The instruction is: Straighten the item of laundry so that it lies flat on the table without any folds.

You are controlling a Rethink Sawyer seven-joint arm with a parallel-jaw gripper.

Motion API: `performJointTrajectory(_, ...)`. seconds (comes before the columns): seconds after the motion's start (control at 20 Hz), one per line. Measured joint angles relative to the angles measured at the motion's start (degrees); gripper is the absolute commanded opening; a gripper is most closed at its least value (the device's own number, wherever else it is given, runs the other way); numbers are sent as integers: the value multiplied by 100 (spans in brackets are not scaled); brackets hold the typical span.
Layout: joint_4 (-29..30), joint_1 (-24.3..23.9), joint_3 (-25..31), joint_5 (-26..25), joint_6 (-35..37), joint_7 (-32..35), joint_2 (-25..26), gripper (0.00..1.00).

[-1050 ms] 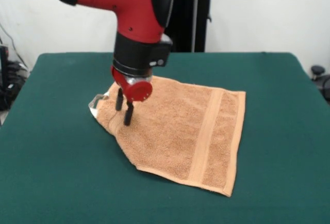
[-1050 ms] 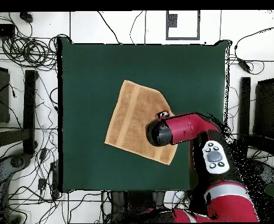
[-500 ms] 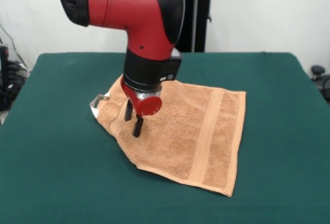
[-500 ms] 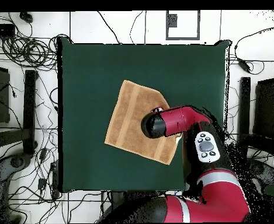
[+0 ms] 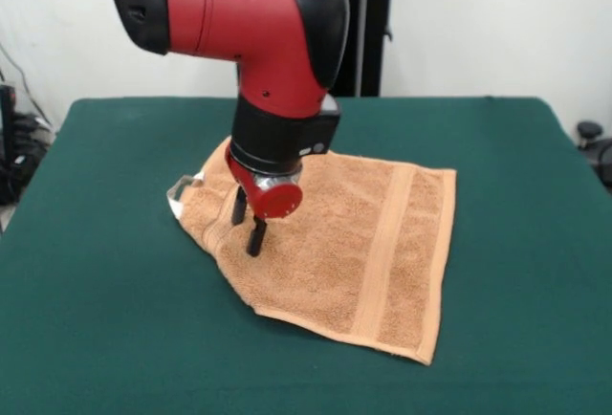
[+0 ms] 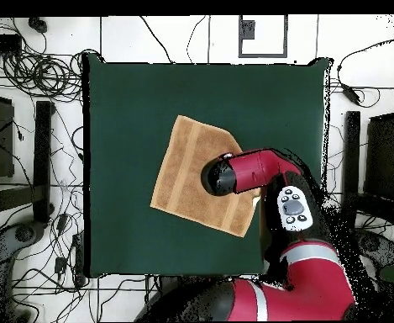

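While I watch from far away, I see the big green table [image 5: 96, 319] with the orange-tan towel [image 5: 354, 243] lying near its middle. My red arm [image 5: 258, 23] comes down over the towel's left part in the front view. One corner of the towel is folded over there, and a small white tag [image 5: 180, 188] sticks out at that corner. A flat woven band [image 5: 382, 252] runs down the towel's other side. My gripper [image 5: 247, 221] points down at the folded part, just beside the tag corner. Its two black fingers [image 5: 255, 237] are fully open and hold nothing; I cannot tell if the tips touch the cloth. Since half a second ago, the arm has hardly moved, and the towel lies as it did.
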Motion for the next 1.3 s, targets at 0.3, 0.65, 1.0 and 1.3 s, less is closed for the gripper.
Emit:
performJointTrajectory(0.3, -54, 72, -47, -11, 1, 0, 27, 100)
performJointTrajectory(0.65, -190, 173, -108, -7, 57, 0, 83, 0)
performJointTrajectory(1.0, -555, 749, -525, -59, 449, 0, 272, 0)
performJointTrajectory(1.3, -769, 1254, -815, -114, 602, 0, 441, 0)
